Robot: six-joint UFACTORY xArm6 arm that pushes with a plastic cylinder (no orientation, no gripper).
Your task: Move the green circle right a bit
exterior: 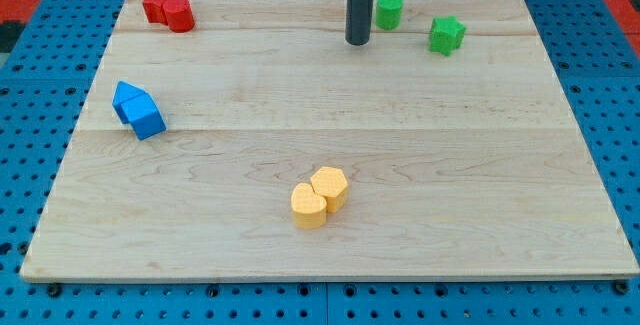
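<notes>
At the view's left edge of the wooden board, a pair of blue blocks is seen lying together, touching, their exact shapes being hard to make out. Above them, near the view's top left corner, two red blocks are found pressed against each other. Towards the middle, nearer the view's bottom, a yellow heart-like block and a yellow hexagon are set side by side in contact. At the view's top, just right of centre, the dark rod is seen standing upright, and my tip is placed on the board just to the view's left of the green circle, slightly lower in the view; whether the two touch cannot be told. No claw is carried by the arm, so no state of grasp or release can be told. The green circle is located near the view's top edge. Further to the view's right, a green star is seen lying apart from it.
</notes>
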